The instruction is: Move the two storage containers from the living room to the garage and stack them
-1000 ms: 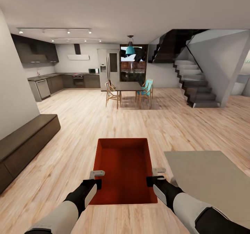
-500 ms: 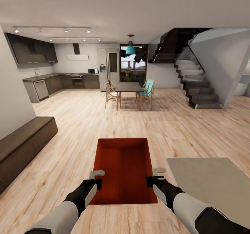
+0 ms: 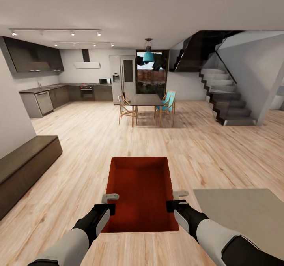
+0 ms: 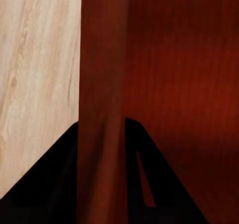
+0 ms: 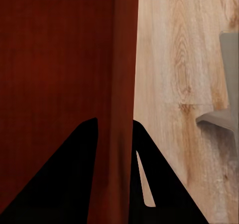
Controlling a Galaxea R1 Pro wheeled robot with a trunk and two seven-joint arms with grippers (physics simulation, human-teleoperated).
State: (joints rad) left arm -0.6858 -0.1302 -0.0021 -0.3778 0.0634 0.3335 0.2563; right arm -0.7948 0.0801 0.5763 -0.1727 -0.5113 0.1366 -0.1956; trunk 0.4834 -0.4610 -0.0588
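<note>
One red-orange open-top storage container hangs level in front of me above light wood planks, its empty inside facing up. My left gripper is shut on its left wall, and my right gripper is shut on its right wall. In the left wrist view the dark fingers straddle the red wall. The right wrist view shows the same pinch on the other wall. This is the open living and dining area; the garage is out of view.
A low dark bench runs along the left wall. A grey rug lies at the lower right. Ahead stand a dining table with chairs, a kitchen at back left and a staircase at back right.
The whole view has shifted: the bench slid left and the rug dropped lower, so the camera moved. The container stays the same in both grippers.
</note>
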